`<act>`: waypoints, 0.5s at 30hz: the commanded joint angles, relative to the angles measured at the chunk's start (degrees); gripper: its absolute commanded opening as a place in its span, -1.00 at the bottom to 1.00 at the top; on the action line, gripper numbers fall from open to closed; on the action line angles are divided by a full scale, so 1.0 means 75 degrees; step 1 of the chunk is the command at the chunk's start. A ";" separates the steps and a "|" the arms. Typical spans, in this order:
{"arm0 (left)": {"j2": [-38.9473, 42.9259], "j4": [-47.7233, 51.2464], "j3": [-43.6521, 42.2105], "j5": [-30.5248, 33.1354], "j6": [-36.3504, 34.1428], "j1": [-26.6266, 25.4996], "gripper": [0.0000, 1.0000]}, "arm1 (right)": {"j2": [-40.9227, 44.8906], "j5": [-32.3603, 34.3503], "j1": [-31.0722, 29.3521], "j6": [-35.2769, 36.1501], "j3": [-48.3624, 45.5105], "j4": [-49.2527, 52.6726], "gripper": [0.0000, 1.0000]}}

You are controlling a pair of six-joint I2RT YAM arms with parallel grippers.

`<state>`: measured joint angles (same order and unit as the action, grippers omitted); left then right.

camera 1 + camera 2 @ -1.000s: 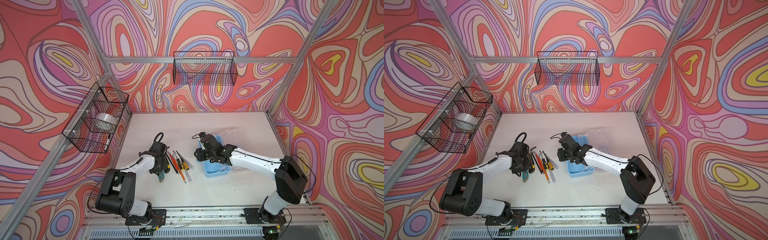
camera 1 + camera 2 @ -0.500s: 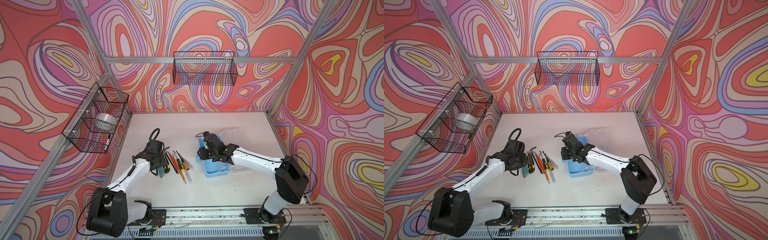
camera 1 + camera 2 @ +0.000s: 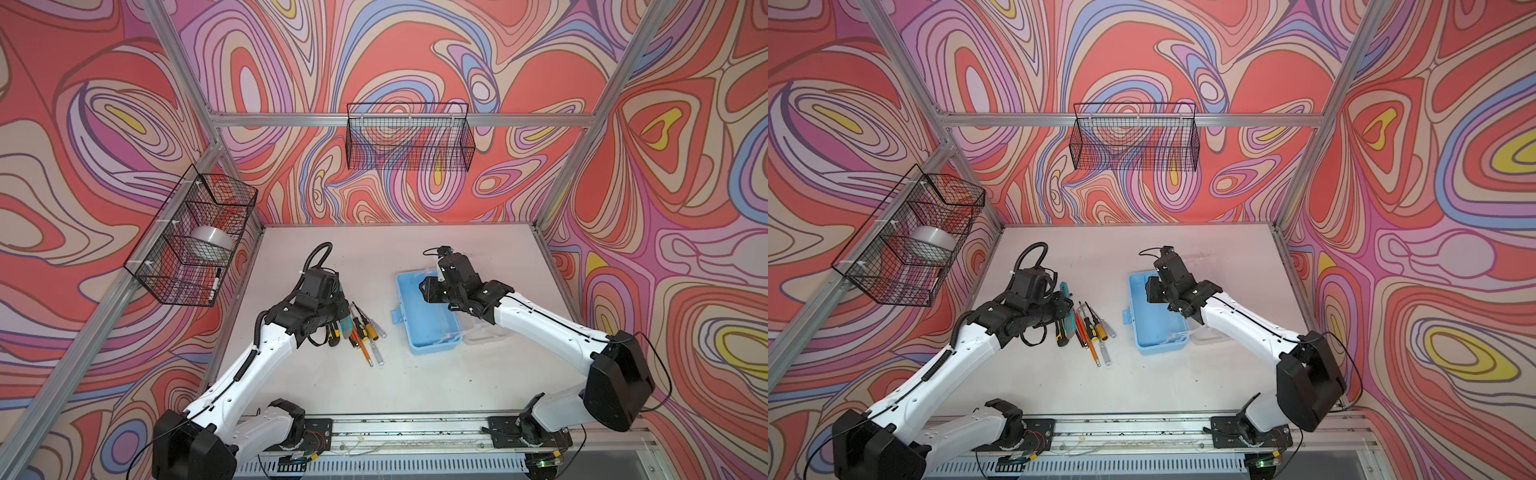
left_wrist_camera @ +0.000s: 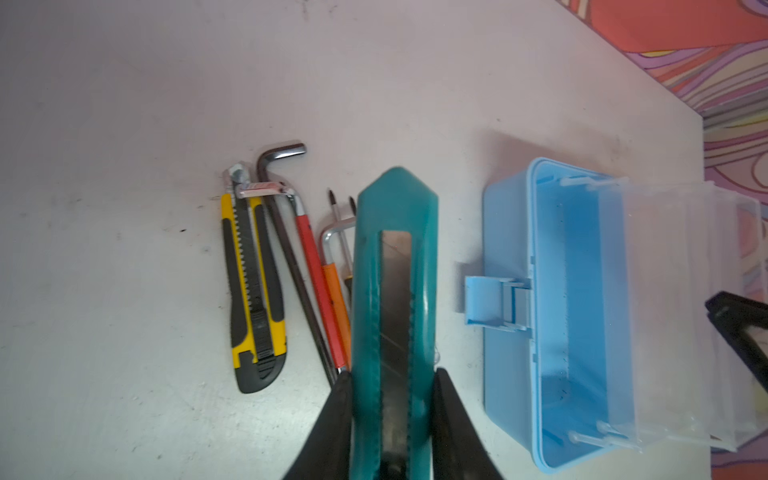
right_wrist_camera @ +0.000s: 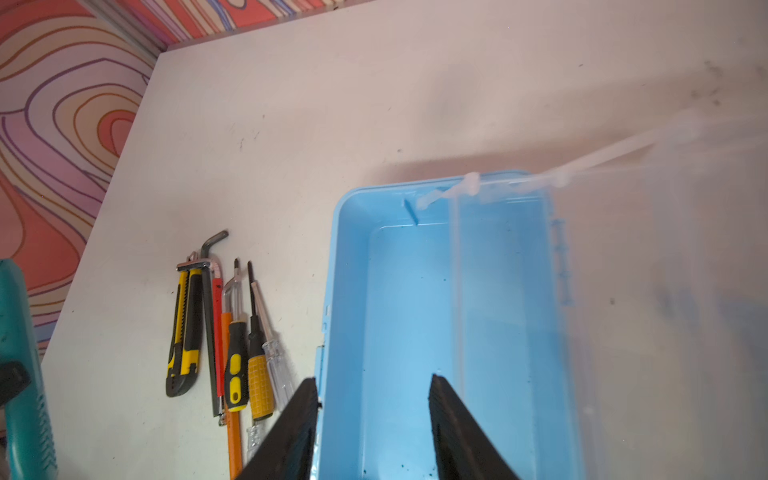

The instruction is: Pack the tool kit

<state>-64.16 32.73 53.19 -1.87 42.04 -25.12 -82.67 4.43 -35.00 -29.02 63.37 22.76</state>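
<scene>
The left fingers [image 4: 332, 424] are clamped on the flat sides of a teal utility knife [image 4: 395, 257]. They hold it above the table [image 4: 124, 124], just on the latch side of the light-blue tool box [image 4: 573, 291]. The knife runs parallel to the box's long side, likely so it can go in lengthwise. Its body is translucent ribbed plastic, with a steel blade strip down the middle.

The other tools lie in a neat parallel row, also on the latch side and apart from the box. They are a yellow-and-black utility knife [image 4: 253, 291] with a rubbery grip, L-shaped steel hex keys [image 4: 278, 153], and screwdrivers [image 5: 237, 365] with yellow-and-black and clear handles.

The right fingers [image 5: 461, 436] are part open, moving in the air well above the box. The box is smooth, rectangular, round-cornered and empty. Its clear lid [image 4: 673, 311] is swung back on the side opposite the latch. Well beyond the box, black wire baskets [image 3: 409, 137] hang on the walls.
</scene>
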 commanded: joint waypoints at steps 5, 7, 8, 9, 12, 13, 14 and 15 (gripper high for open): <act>-0.1477 -0.1093 0.1345 -0.0017 0.0616 -0.1582 -0.68 | 0.1267 0.1131 0.0669 0.0342 0.0058 0.0758 -0.06; -0.2106 -0.1362 0.1831 -0.0021 0.0611 -0.1962 -0.68 | 0.1518 0.1154 0.0868 0.0365 0.0092 0.0919 -0.06; -0.2399 -0.1438 0.2062 -0.0042 0.0607 -0.2094 -0.68 | 0.1599 0.1152 0.0921 0.0368 0.0100 0.0969 -0.06; -0.2742 -0.1515 0.2379 -0.0097 0.0605 -0.2253 -0.68 | 0.1693 0.1137 0.0985 0.0368 0.0073 0.0989 -0.06; -0.3580 -0.1860 0.2990 -0.0116 0.0749 -0.2574 -0.68 | 0.1931 0.1313 0.1051 0.0367 -0.0086 0.0959 -0.06; -0.3823 -0.1851 0.3172 -0.0246 0.0846 -0.2580 -0.69 | 0.1953 0.1344 0.1109 0.0382 -0.0059 0.1117 -0.05; -0.3955 -0.1789 0.3288 -0.0290 0.0826 -0.2586 -0.70 | 0.1970 0.1272 0.1150 0.0430 0.0001 0.1258 -0.05; -0.3995 -0.1726 0.3294 -0.0165 0.0735 -0.2591 -0.67 | 0.2003 0.1308 0.1153 0.0460 0.0011 0.1354 -0.05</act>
<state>-92.75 20.43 76.18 -3.42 46.48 -44.58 -68.40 12.71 -26.89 -26.68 63.42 29.32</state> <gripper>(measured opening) 0.157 0.477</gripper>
